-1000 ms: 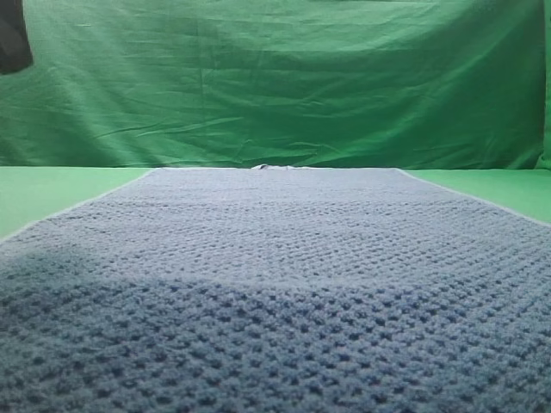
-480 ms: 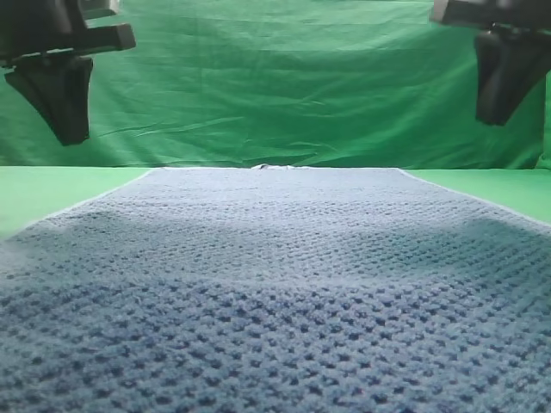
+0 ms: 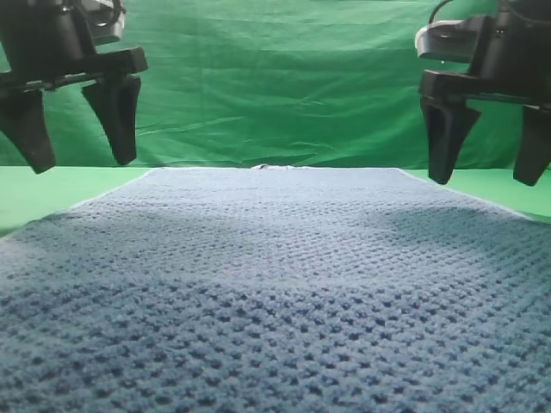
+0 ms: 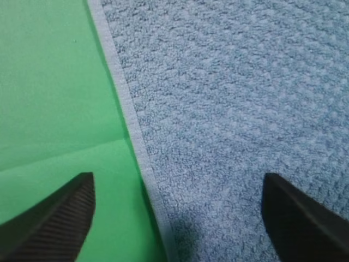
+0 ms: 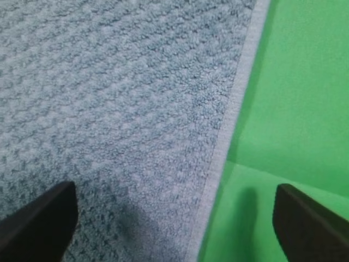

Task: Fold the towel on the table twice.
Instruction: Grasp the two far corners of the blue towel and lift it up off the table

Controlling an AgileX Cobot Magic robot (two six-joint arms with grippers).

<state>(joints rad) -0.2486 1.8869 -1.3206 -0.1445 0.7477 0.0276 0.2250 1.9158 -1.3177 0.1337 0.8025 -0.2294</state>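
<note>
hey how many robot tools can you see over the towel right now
2. The left tool hangs open above the towel's left edge, and the right tool hangs open above its right edge. Neither touches the cloth.

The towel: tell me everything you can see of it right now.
The towel is a blue-grey waffle-weave cloth with a thin pale hem, lying flat and unfolded on the green table. Its left hem runs between the open left gripper's fingers, its right hem between the right gripper's. Neither touches it.

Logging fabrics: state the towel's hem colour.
The hem is pale, lighter than the blue-grey towel; clearest in the left wrist view.
</note>
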